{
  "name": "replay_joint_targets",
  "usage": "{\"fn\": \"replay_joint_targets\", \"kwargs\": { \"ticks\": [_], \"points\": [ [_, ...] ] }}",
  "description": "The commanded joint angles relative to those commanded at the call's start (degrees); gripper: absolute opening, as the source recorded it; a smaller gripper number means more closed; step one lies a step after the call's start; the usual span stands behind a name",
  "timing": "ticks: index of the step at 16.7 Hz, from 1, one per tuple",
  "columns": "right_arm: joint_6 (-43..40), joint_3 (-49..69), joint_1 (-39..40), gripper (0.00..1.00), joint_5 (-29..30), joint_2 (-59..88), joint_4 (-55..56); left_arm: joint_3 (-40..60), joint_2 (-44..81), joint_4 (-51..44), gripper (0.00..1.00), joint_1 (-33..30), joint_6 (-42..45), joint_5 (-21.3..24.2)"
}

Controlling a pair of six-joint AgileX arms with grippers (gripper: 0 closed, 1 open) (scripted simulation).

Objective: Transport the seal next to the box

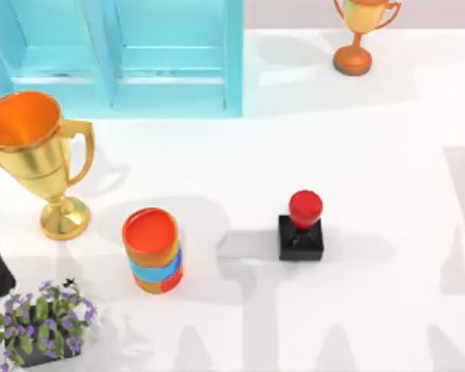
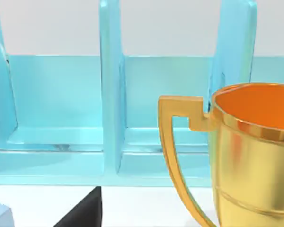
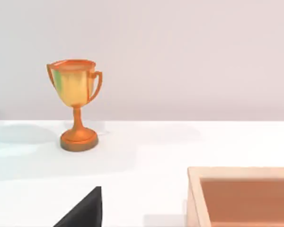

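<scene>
- Red and glossy, the rounded knob tops the seal [image 1: 301, 228], which stands upright on its black cube base a little toward 4 o'clock from the middle of the white surface [image 1: 387, 155] in the top view, touching nothing.
- An orange can [image 1: 153, 249] with a blue band stands at 9 o'clock from the seal, well apart from it, its open top facing up.
- A large gold trophy [image 1: 40, 155] with an orange inside stands at 10 o'clock from the can, near the left edge; the left wrist view shows its cup and one handle [image 2: 177, 142] close up.
- A pale blue slotted rack [image 1: 124, 54] sits along the far edge at about 11 o'clock from the seal; in the left wrist view its upright dividers [image 2: 111, 85] rise behind the trophy.
- A smaller orange-footed trophy [image 1: 360, 35] stands at 1 o'clock from the seal, at the far edge; the right wrist view shows it [image 3: 75, 106] whole against the plain wall.
- A potted plant with purple flowers [image 1: 39, 322] sits at the near left corner, at 8 o'clock from the can.
- The right wrist view shows the corner of a tan wooden box [image 3: 241, 196] with an open top resting on the surface.
- A dark wedge shows at the lower edge of each wrist view; whether the left hand or the right hand is spread or pressed together I cannot tell.
</scene>
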Motion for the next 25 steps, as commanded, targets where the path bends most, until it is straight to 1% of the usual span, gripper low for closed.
{"fn": "replay_joint_targets", "kwargs": {
  "ticks": [4,6,9,14,25],
  "points": [
    [0.4,1.5,0.6,1.0,0.1,1.7,-1.2,0.0,0.0,0.0,1.0,0.0,0.0,0.0],
    [1.3,4.9,2.0,1.0,0.3,5.6,-3.9,0.0,0.0,0.0,1.0,0.0,0.0,0.0],
    [3.7,13.4,5.1,1.0,0.9,15.4,-10.5,0.0,0.0,0.0,1.0,0.0,0.0,0.0],
    [9.9,33.7,12.0,1.0,2.1,38.4,-26.1,0.0,0.0,0.0,1.0,0.0,0.0,0.0],
    [27.4,87.6,28.7,1.0,2.1,95.8,-64.6,0.0,0.0,0.0,1.0,0.0,0.0,0.0]
  ]
}}
